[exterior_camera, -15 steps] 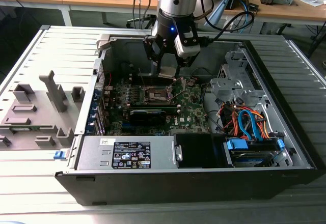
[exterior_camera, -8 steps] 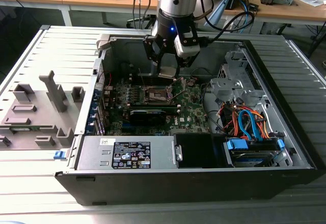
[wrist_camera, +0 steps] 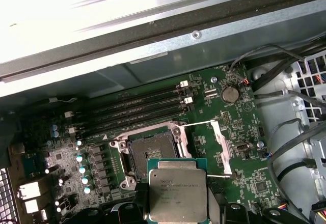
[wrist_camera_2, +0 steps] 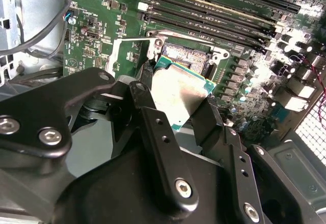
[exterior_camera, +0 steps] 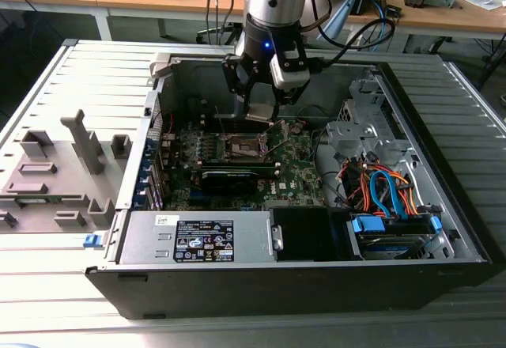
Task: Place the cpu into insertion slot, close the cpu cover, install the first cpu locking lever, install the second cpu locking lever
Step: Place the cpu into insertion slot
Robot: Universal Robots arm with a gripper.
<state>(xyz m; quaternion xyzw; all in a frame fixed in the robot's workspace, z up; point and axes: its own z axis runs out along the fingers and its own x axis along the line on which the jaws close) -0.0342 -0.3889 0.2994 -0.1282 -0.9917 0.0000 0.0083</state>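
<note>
The chip hangs in the air, clamped between the fingers of the tool, its pale metal top tilted in the second wrist view. There the black fingers hide the chip's lower edge and two of its corners. In the exterior view we see it only as a small pale sliver under the tool, clear of the board and not yet seated.

Just beyond the chip lies the socket, open, its dark contact field bare. The chip covers the socket's near rim in the first wrist view, and in the second wrist view it hides most of the socket. In the exterior view the socket sits below the tool, toward the far side of the case.

The cover is swung open, standing up beside the socket; we see its silver frame edge-on, so its window is hard to make out. Thin wires run by it; they are the levers.

Long black memory slots run alongside the socket on the green board. The computer case lies open on the ribbed grey desk, with orange and blue cables bundled at the exterior view's right and grey holders on the left.
</note>
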